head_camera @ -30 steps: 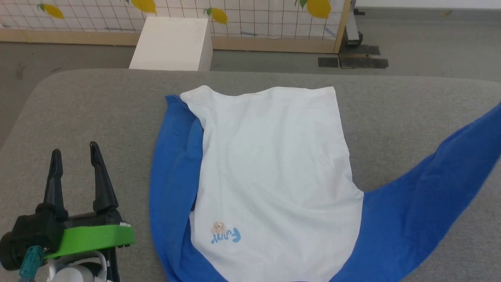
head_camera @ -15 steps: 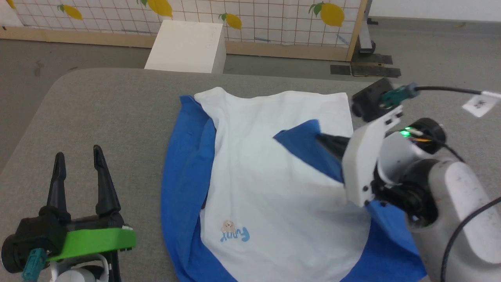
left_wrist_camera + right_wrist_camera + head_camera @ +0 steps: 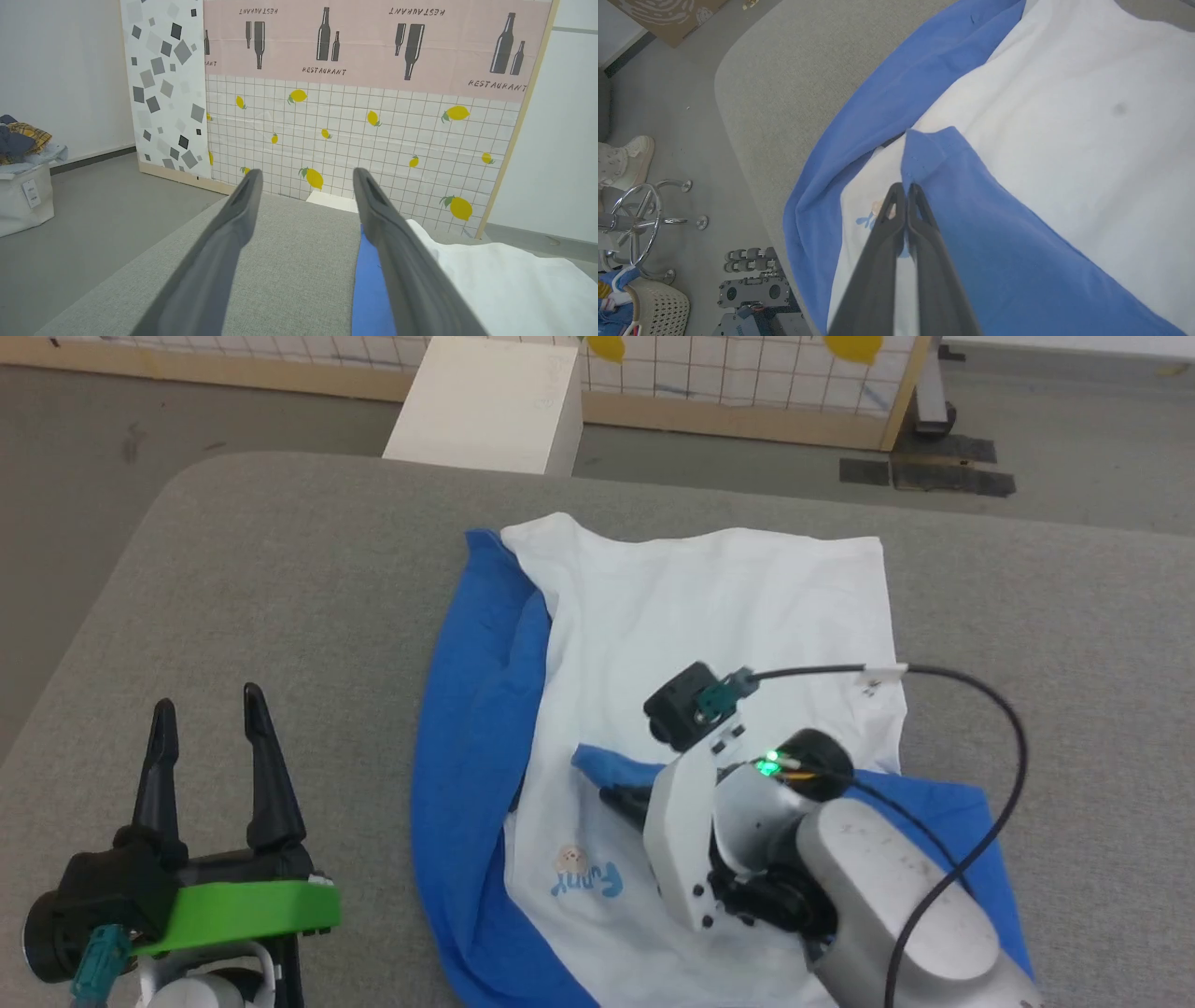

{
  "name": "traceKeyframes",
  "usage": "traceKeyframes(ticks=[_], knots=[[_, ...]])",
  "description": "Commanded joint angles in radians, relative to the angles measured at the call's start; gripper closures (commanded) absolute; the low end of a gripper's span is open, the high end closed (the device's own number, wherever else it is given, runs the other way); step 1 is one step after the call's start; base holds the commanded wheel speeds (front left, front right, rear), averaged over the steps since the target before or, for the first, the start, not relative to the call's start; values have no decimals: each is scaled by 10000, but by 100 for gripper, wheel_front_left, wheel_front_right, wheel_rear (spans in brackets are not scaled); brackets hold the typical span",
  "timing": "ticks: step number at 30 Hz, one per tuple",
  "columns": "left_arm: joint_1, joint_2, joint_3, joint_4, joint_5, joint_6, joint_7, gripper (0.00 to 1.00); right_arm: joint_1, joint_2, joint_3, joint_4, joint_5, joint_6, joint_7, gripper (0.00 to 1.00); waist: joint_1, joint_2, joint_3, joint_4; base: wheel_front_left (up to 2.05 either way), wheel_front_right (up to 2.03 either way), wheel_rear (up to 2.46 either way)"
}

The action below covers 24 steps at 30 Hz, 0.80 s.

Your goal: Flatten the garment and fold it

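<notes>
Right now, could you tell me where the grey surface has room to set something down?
Bare grey surface lies between the garment's blue edge and the left rim, beyond the open left claw; another strip, right of the white panel. The middle is crowded: the right claw pinches the garment.

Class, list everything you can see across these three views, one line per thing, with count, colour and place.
garment: one, blue with white panel, spread on the table, one blue sleeve folded over the white.
table: one, grey, under the garment.
white box: one, white, beyond the table's far edge.
partition: one, white grid with yellow lemons, behind the box.
left gripper: one, dark fingers, open, left of the garment.
right gripper: one, dark fingers, shut on the garment's blue sleeve.
</notes>
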Motion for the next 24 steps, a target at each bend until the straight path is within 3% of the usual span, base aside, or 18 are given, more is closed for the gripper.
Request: traceKeyframes(ticks=[1, 12, 13, 14, 19, 24], knots=[[-70, -45, -54, 17, -78, 44, -45, 0, -208, 33, 191, 277, 144, -13, -277, 100, 0, 0, 143, 137, 0, 0, 0], [-134, -57, -245, 137, -160, 150, -45, 0, -729, 45, 1884, 1959, 1464, -13, -1484, 100, 0, 0, 363, 384, 0, 0, 0], [-124, -58, -251, 145, -163, 162, -45, 0, -751, 45, 1961, 2015, 1672, -13, -1574, 91, 0, 0, 359, 372, 0, 0, 0], [-98, -58, -241, 150, -168, 178, -45, 0, -777, 45, 2039, 1998, 1934, -13, -1669, 0, 0, 0, 342, 332, 0, 0, 0], [32, -56, -165, 207, -150, 189, -45, 0, -1052, 46, 1794, 1589, 3103, -13, -2358, 0, 0, 0, 155, 67, 0, 0, 0], [162, 13, -65, 314, -146, 176, -45, 0, -1413, 46, 453, 1119, 3340, -13, -3311, 0, 0, 0, -152, -386, 0, 0, 0]])
